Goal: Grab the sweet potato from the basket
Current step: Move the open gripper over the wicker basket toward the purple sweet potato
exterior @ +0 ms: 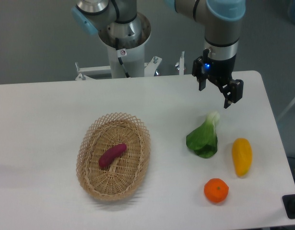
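A: Hovering with jaws apart and holding nothing, the gripper (pixel 216 95) is hanging above the desk's (pixel 41 115) far right.

B: The potato (pixel 112 155) is lying in the basket (pixel 85 143), well apart, awaiting pickup.

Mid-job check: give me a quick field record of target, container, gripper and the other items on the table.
target: sweet potato, lying diagonally inside the basket
container: wicker basket, left-centre of the table
gripper: gripper, open, empty, far right of the basket, above the bok choy
other items: bok choy, yellow fruit, orange, all right of the basket
grasp status: not started
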